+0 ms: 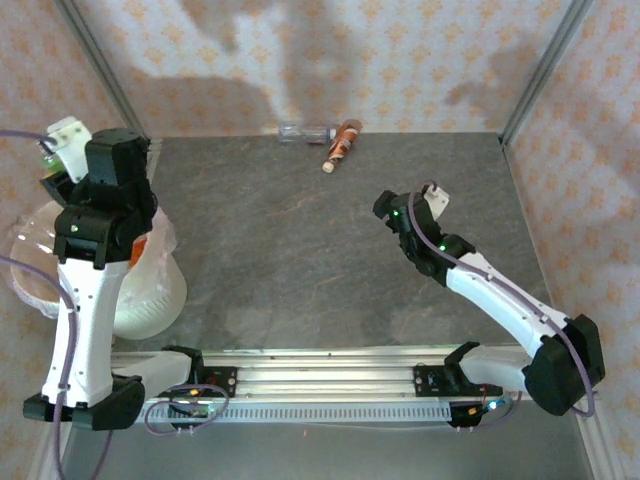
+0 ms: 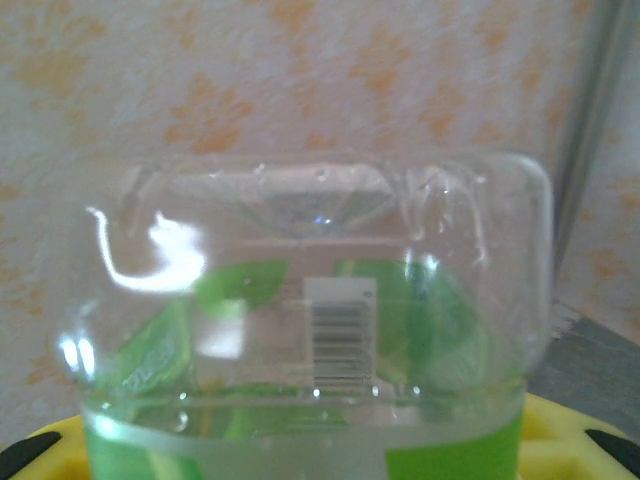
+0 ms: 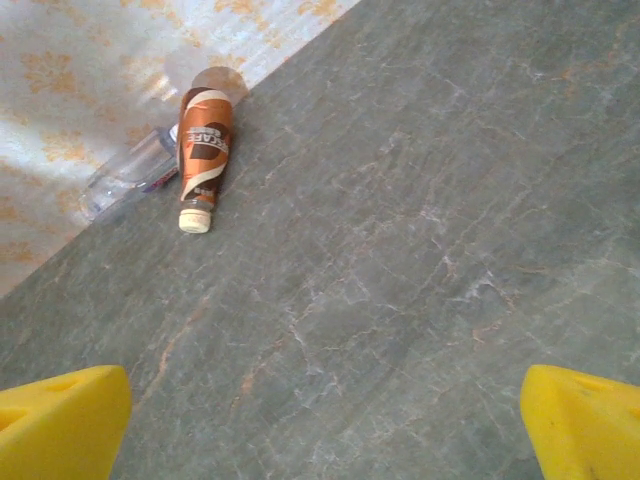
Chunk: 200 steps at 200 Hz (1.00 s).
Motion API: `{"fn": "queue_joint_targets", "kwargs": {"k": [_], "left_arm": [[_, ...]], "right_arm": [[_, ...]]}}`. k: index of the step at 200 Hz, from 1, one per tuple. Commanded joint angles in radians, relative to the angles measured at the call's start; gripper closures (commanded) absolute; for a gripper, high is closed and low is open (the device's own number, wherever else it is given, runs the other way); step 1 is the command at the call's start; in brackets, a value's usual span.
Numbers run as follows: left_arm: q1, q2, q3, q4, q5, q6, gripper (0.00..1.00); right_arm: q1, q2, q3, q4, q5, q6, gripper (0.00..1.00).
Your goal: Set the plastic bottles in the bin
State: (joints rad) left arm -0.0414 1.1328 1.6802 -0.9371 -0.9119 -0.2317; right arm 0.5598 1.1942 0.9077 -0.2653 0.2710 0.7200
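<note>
Left gripper clamps clear green-labelled plastic bottle, apparently over white bag-lined bin for release; right gripper, fingers apart, faces 2 far bottles.

Left wrist view: green bottle blurred, cut off at btm edge, hiding most of fingers. Top view, lower left: bin mostly behind left arm. Right wrist view, upper left: clear bottle partly behind brown one.

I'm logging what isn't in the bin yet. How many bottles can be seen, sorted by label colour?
Green label: 1, the green-labelled bottle held in the left gripper
Brown label: 1, the brown-labelled bottle lying on the table by the far wall
Clear, label colour hard to tell: 1, the clear bottle beside it
Total: 3
</note>
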Motion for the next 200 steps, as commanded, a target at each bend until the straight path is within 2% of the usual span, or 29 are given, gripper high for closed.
{"fn": "queue_joint_targets", "kwargs": {"k": [1,12,46,64,73,90,99,113,141,172,200], "left_arm": [[0.135,-0.008,-0.059,0.027,0.171,-0.087,0.56],[0.176,-0.011,-0.089,0.045,0.207,-0.117,0.56],[0.261,-0.010,-0.164,0.076,0.199,-0.203,0.56],[0.332,-0.009,-0.192,0.087,0.275,-0.254,0.54],[0.350,-0.005,-0.203,0.096,0.297,-0.262,0.49],[0.370,0.013,-0.194,0.082,0.274,-0.275,0.40],[0.381,0.026,-0.182,0.069,0.273,-0.289,0.33],[0.385,0.046,-0.155,0.042,0.314,-0.296,0.18],[0.385,0.046,-0.140,0.027,0.379,-0.332,0.04],[0.385,0.032,-0.145,0.047,0.439,-0.330,0.00],[0.385,0.034,-0.144,0.056,0.555,-0.328,0.00]], "right_arm": [[-0.001,0.031,0.038,0.011,-0.016,-0.021,0.00],[0.001,0.040,0.045,0.011,-0.029,-0.020,0.00],[0.000,0.059,0.068,-0.003,-0.060,-0.012,0.00],[0.001,0.061,0.074,-0.013,-0.064,-0.013,0.00],[-0.001,0.062,0.073,-0.015,-0.064,-0.016,0.00],[0.000,0.066,0.071,-0.015,-0.064,-0.018,0.00],[0.001,0.070,0.071,-0.015,-0.067,-0.015,0.00],[0.000,0.077,0.077,-0.015,-0.077,-0.010,0.00],[0.000,0.094,0.095,-0.016,-0.093,-0.004,0.00],[0.000,0.102,0.106,-0.022,-0.099,-0.007,0.00],[0.001,0.102,0.104,-0.026,-0.099,-0.005,0.00]]}}
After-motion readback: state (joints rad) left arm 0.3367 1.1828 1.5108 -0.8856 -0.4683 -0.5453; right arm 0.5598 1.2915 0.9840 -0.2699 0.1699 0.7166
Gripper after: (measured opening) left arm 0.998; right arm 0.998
